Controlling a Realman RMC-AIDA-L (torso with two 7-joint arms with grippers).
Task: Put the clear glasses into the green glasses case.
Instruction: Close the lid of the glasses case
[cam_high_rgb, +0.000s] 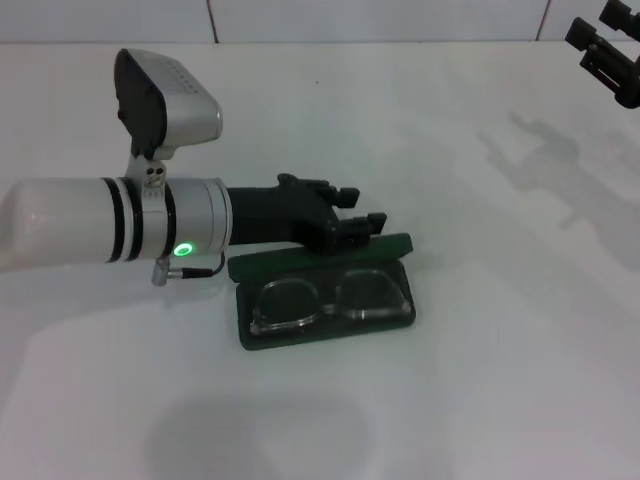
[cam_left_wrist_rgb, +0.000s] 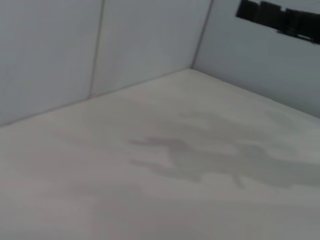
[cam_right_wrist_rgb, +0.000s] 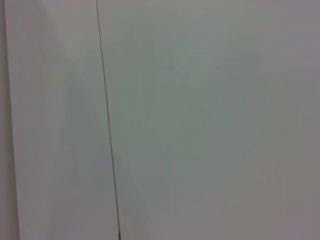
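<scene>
Glasses, the clear glasses, already lie inside the green glasses case at frame centre, so your left pincer hovers behind its raised lid, grip undeterminable, while the right pincer sits parked upper right.

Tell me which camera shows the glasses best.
The head view: the glasses lie in the open case, with the left gripper at the lid's back edge. Neither wrist view shows them; the left sees bare table, the right a blank wall.
</scene>
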